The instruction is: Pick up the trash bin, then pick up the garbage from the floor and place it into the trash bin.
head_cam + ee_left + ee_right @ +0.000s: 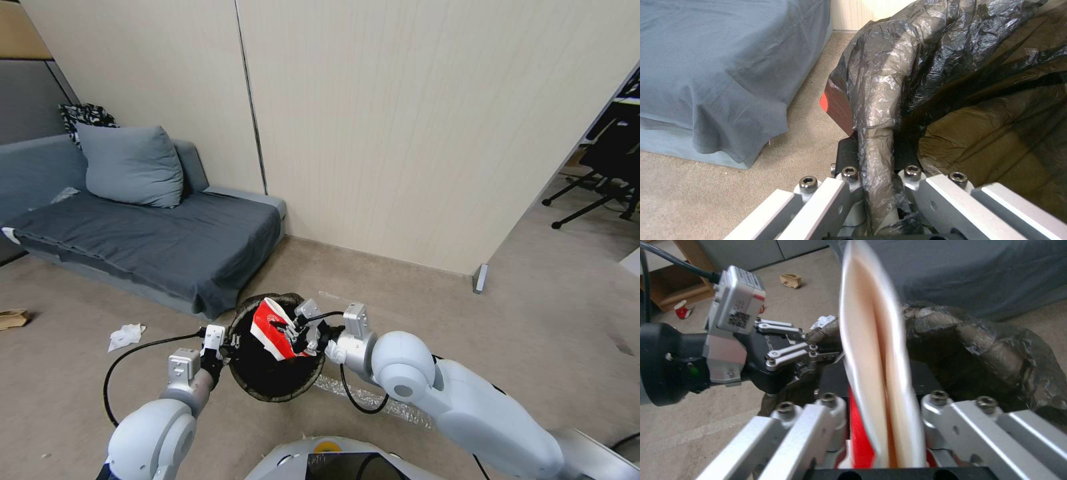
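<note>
A: Left end effector [230,345] is clamping the bag-lined rim of the trash bin [263,387], holding it at lower centre of the head view, mouth facing up toward the camera.

B: Right end effector [300,332] is letting go of the flattened red-and-white paper cup [270,327] — jaws opening from its sides, cup sitting over the bin opening, just inside the rim.

A: Judgement: the drop is the step in hand. Best to be letting the cup fall past the black liner [876,100], keeping it away from the near rim so it is not catching on the folded plastic.

B: Left arm should be keeping the bin steady and level meanwhile. Still on the floor [167,413] at left — a crumpled tissue [125,335] and a tan paper bag [12,319].
</note>
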`<state>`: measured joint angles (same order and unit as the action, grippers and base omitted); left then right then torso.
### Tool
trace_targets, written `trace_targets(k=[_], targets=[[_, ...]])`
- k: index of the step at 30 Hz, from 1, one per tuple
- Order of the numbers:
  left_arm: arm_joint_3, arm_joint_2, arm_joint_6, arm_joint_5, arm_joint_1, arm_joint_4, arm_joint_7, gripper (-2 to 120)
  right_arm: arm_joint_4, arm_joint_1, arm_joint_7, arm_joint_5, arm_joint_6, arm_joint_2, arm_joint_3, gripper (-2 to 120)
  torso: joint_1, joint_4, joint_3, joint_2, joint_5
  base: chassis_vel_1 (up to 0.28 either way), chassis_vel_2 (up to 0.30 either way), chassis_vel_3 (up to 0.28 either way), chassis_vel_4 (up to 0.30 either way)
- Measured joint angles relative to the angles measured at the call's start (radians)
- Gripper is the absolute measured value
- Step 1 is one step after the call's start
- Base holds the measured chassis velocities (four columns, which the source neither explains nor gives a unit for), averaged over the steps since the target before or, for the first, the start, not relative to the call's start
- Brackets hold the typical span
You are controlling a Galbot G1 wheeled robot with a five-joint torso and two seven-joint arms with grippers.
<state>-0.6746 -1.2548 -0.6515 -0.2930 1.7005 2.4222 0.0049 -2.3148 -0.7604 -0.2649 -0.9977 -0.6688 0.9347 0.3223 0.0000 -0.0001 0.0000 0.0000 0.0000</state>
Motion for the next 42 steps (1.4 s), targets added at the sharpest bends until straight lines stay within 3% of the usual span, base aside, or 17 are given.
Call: trace_targets(k=[3, 7, 9, 12, 17, 19, 25, 30, 33, 34, 37, 42], targets=[[-0.001, 0.000, -0.001, -0.003, 0.002, 0.002, 0.000, 1, 0.000, -0.013, -0.003, 0.009, 0.001, -0.003, -0.001, 44, 0.000, 0.0000, 0.000, 0.000, 0.0000, 0.000, 0.000, 0.000, 0.000], [-0.002, 0.001, -0.002, -0.009, 0.002, 0.005, -0.001, 1, 0.000, -0.016, -0.003, 0.012, 0.002, -0.002, -0.002, 52, 0.000, 0.0000, 0.000, 0.000, 0.0000, 0.000, 0.000, 0.000, 0.000], [-0.003, 0.004, -0.004, -0.015, 0.002, 0.007, -0.002, 1, 0.000, -0.015, -0.004, 0.015, 0.004, 0.002, -0.001, 65, 0.000, 0.0000, 0.000, 0.000, 0.0000, 0.000, 0.000, 0.000, 0.000], [-0.005, 0.009, -0.005, -0.019, 0.001, 0.007, -0.002, 1, 0.000, -0.011, -0.007, 0.016, 0.005, 0.007, 0.001, 76, 0.000, 0.0001, 0.000, 0.000, 0.0000, 0.000, 0.000, 0.000, 0.000], [-0.006, 0.013, -0.006, -0.025, -0.002, 0.007, -0.005, 1, 0.000, -0.010, -0.010, 0.016, 0.005, 0.009, 0.003, 87, 0.000, 0.0001, 0.000, 0.000, 0.0000, 0.000, 0.000, 0.000, 0.000], [-0.005, 0.015, -0.007, -0.031, -0.006, 0.004, -0.010, 1, -0.003, -0.013, -0.016, 0.019, 0.010, 0.010, 0.003, 98, 0.000, 0.0000, 0.000, 0.000, 0.0000, 0.000, 0.000, 0.000, 0.000], [-0.004, 0.019, -0.009, -0.033, -0.015, -0.007, -0.013, 1, -0.033, -0.037, -0.038, 0.027, 0.038, 0.004, -0.041, 100, 0.000, 0.0002, 0.000, 0.000, 0.0000, 0.000, 0.000, 0.000, 0.000], [-0.006, 0.025, -0.011, -0.036, -0.020, -0.011, -0.013, 1, -0.062, -0.128, -0.006, 0.080, 0.101, -0.025, -0.167, 100, 0.000, 0.0000, 0.000, 0.000, 0.0000, 0.000, 0.000, 0.000, 0.000], [-0.012, 0.034, -0.011, -0.041, -0.022, -0.018, -0.013, 1, -0.065, -0.268, 0.085, 0.224, 0.222, -0.047, -0.343, 100, 0.000, 0.0002, 0.000, 0.000, 0.0002, 0.000, 0.000, 0.000, 0.000], [-0.012, 0.034, -0.011, -0.041, -0.022, -0.018, -0.013, 1, -0.065, -0.268, 0.085, 0.224, 0.222, -0.047, -0.343, 100, 0.000, 0.0002, 0.000, 0.000, 0.0002, 0.000, 0.000, 0.000, 0.000], [-0.015, 0.033, -0.011, -0.040, -0.024, -0.028, -0.015, 1, -0.058, -0.416, 0.144, 0.362, 0.319, -0.054, -0.494, 100, 0.000, -0.0002, 0.000, 0.000, 0.0002, 0.000, 0.000, 0.000, 0.000], [-0.021, 0.031, -0.012, -0.037, -0.018, -0.034, -0.015, 1, -0.031, -0.593, 0.096, 0.520, 0.467, -0.037, -0.575, 100, 0.000, 0.0000, 0.000, 0.000, 0.0001, 0.000, 0.000, 0.000, 0.000]])
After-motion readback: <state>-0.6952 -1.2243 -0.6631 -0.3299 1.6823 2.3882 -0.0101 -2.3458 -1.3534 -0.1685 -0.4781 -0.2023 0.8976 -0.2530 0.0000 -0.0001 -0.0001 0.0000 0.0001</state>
